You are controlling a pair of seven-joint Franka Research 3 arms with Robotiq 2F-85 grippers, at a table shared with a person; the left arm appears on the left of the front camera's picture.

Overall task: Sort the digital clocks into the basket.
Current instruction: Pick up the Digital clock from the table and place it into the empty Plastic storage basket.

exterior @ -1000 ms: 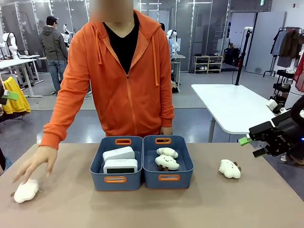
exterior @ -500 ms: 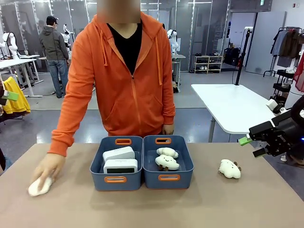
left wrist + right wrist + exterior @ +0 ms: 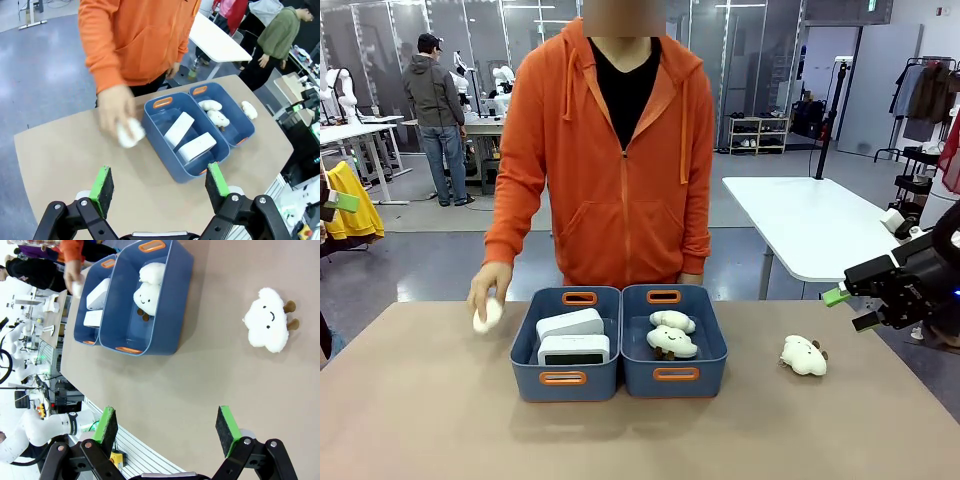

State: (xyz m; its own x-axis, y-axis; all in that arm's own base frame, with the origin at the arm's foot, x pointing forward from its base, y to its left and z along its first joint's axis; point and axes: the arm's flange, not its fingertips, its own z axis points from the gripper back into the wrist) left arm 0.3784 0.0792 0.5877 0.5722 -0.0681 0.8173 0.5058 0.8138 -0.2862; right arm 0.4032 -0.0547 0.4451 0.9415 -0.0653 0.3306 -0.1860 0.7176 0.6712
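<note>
The person's hand (image 3: 487,290) has lifted a plush (image 3: 488,315) from the desk's (image 3: 420,420) left toward the baskets, probably holding it. Both clocks (image 3: 572,338) already lie in the left basket (image 3: 563,378). The left gripper (image 3: 160,185) and the right gripper (image 3: 167,427) stay open and empty.

Two digital clocks (image 3: 572,337) are lying in the left basket (image 3: 565,378); two plush toys (image 3: 671,333) are sitting in the right basket (image 3: 676,375), another toy (image 3: 804,356) resting on the table (image 3: 440,420) to its right.
</note>
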